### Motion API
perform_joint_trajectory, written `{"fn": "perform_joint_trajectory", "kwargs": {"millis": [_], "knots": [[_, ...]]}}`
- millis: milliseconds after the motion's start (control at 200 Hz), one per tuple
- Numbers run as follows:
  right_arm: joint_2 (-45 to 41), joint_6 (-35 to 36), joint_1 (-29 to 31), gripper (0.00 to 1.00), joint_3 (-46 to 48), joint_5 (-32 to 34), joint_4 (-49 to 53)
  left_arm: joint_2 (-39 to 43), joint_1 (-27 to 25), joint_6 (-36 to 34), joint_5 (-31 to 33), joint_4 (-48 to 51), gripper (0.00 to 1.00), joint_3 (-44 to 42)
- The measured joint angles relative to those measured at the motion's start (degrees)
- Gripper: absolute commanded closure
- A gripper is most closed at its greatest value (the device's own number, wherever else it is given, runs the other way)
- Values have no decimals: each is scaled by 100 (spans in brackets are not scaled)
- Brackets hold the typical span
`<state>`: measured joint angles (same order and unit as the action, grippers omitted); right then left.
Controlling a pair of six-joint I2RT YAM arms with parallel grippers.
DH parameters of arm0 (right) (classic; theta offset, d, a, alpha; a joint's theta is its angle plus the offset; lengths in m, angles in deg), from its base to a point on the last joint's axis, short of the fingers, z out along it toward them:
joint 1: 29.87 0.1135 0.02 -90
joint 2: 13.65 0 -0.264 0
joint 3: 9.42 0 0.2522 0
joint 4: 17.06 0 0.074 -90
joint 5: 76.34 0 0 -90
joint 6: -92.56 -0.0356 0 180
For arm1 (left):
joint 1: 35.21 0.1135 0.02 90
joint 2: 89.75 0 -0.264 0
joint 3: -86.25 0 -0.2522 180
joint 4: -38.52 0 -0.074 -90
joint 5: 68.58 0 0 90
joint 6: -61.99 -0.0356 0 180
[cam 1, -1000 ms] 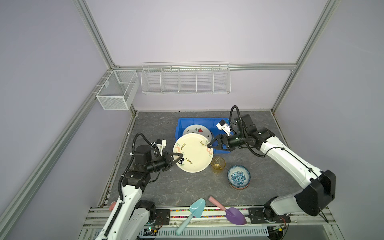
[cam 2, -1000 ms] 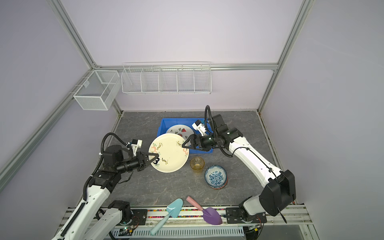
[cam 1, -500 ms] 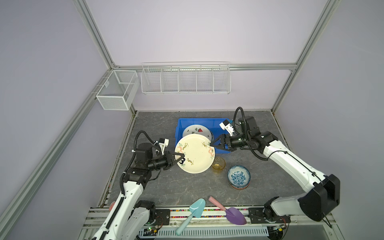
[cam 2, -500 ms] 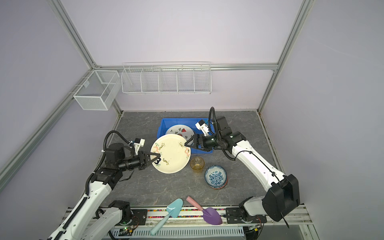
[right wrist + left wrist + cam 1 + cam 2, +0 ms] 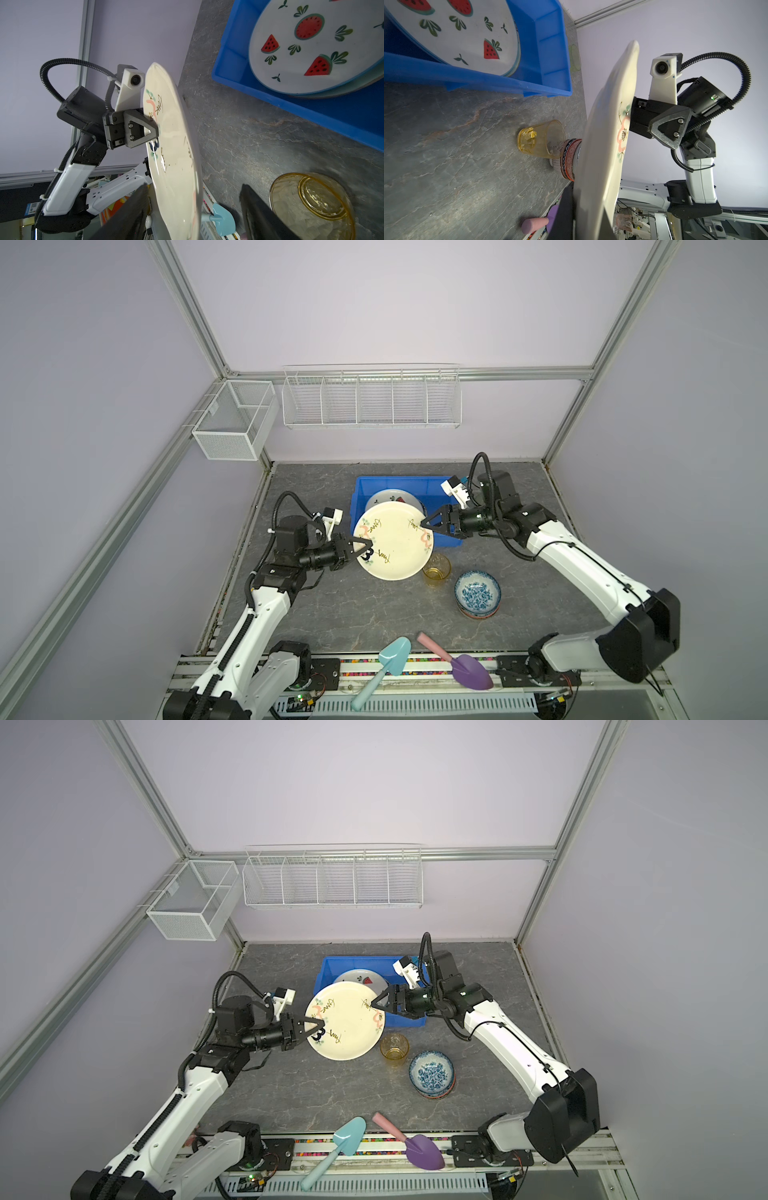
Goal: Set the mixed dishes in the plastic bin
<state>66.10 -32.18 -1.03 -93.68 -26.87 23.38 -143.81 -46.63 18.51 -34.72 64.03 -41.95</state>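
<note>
In a handover, the left gripper (image 5: 370,548) pinches the rim of the cream plate (image 5: 395,545), aloft and tilted just outside the blue bin (image 5: 390,483), while the right gripper (image 5: 423,525), jaws spread, straddles the opposite rim and likely must clamp next

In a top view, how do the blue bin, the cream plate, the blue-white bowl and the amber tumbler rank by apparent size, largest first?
1. blue bin, widest, though partly covered.
2. cream plate, raised nearer the camera, so its rank against the bin is unsure.
3. blue-white bowl.
4. amber tumbler.
</note>
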Motion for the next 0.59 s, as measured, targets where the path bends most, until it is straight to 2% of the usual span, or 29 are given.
{"fn": "perform_joint_trajectory", "kwargs": {"millis": [325, 490, 595], "knots": [[293, -186, 2, 52, 0, -219, -431, -85, 0, 31, -66, -262, 100, 0], [420, -328, 2, 68, 0, -334, -697, -109, 0, 35, -72, -308, 100, 0], [439, -391, 2, 70, 0, -411, -809, -212, 0, 39, -70, -352, 100, 0]]}}
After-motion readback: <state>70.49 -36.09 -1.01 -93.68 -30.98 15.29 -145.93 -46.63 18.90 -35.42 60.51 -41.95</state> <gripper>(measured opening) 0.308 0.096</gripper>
